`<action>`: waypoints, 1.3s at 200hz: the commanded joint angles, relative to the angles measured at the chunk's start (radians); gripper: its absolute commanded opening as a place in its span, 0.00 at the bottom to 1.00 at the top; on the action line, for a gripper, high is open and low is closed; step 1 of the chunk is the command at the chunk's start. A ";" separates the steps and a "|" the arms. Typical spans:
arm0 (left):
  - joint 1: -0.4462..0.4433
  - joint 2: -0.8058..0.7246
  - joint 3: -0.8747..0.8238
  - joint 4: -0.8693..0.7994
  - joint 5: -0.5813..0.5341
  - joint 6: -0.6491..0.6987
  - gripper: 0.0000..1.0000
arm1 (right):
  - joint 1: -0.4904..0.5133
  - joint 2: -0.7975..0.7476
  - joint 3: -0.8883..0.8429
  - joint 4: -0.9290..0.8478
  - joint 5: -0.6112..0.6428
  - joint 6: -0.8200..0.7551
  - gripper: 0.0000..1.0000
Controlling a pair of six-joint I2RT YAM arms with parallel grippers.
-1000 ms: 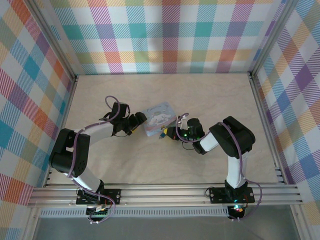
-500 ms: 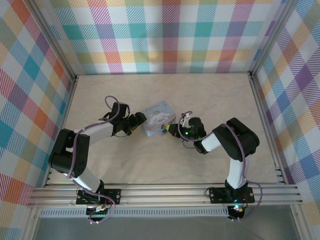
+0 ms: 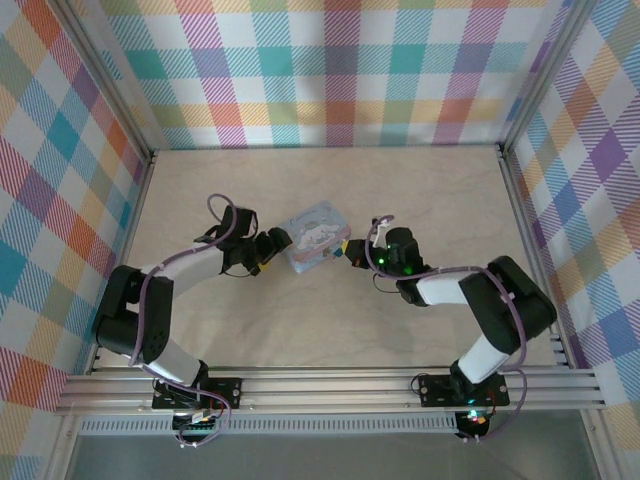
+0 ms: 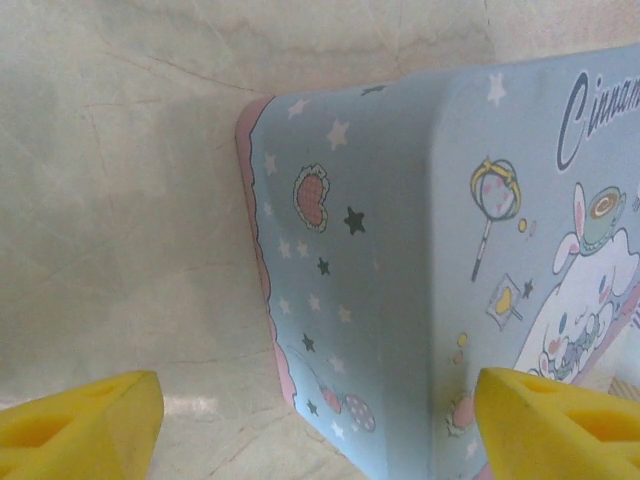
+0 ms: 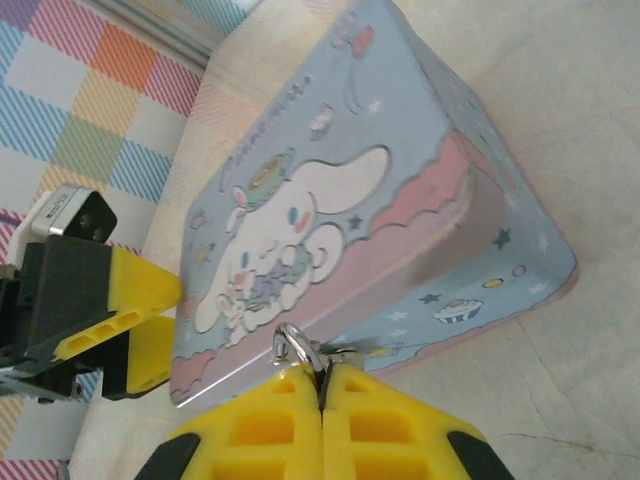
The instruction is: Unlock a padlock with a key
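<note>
Top cam: L gripper [image 3: 272, 246] sits at the left end of the Cinnamoroll tin [image 3: 315, 235], R gripper [image 3: 350, 253] at its right corner. Tiny dark bit at the R tips, prob. the padlock [image 3: 342, 250], touching the tin, too small to be sure

L wrist: yellow fingers [image 4: 80, 425] wide apart, straddling the tin's corner w/o clamping it, nothing held

R wrist: fingers pressed together; small metal loop [image 5: 293, 343] pokes out at the tips, against the tin's near edge; can't tell if it's gripped

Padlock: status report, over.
Left gripper open, astride tin's corner. Right gripper shut on metal loop at tin's edge. Loop: shackle or key ring, can't tell. Tin sits between both grippers.
</note>
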 commanded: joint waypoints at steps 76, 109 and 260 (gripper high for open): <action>-0.008 -0.345 -0.071 -0.020 -0.222 0.031 0.89 | 0.002 -0.412 0.178 -0.830 0.006 -0.354 0.05; -0.005 -0.490 -0.117 -0.029 -0.341 0.062 0.96 | 0.012 -0.475 0.225 -1.020 0.011 -0.373 0.05; 0.011 -0.727 -0.203 -0.177 -0.598 0.034 1.00 | 0.030 -0.277 0.122 -1.121 -0.083 -0.218 0.05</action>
